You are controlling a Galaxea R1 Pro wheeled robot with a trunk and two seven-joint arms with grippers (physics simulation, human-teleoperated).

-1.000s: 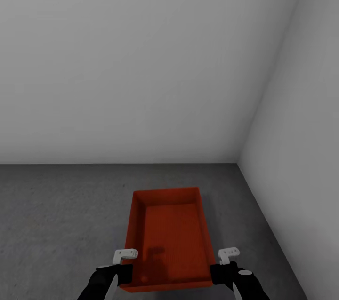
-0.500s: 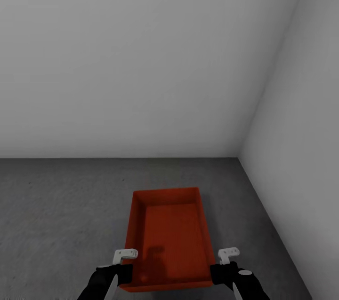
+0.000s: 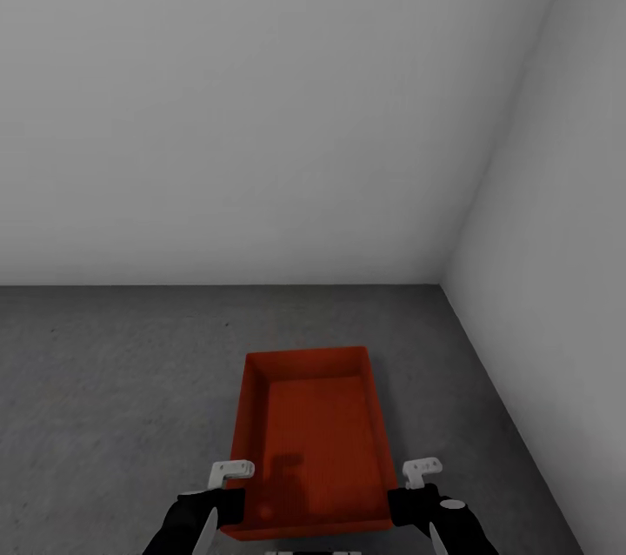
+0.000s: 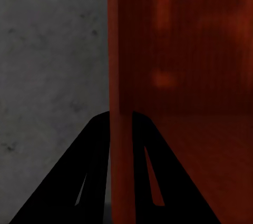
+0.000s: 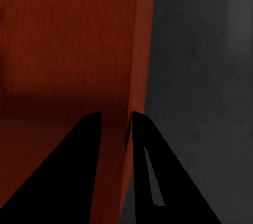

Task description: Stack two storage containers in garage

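I hold one red-orange storage container point(image 3: 317, 433) level above the garage's dark grey floor point(image 3: 113, 381). My left gripper point(image 3: 233, 504) is shut on its left wall near the close end. On the opposite wall my right gripper point(image 3: 398, 503) is shut too. In the left wrist view the black fingers point(image 4: 97, 171) straddle the thin red wall point(image 4: 120, 66), with the ribbed bottom on one side and concrete on the other. The right wrist view has the same pinch: fingers point(image 5: 147, 171) on either side of the wall point(image 5: 139, 50). The living room is out of view.
This is a corner of the garage. A pale grey back wall point(image 3: 261, 103) meets the floor ahead, and a side wall point(image 3: 556, 233) runs close along the right. Open concrete stretches to the left and in front of the container.
The line where wall meets floor has risen in the picture, so the camera has moved. The container and both grippers keep their place in the view. A white part of my base now shows at the bottom edge.
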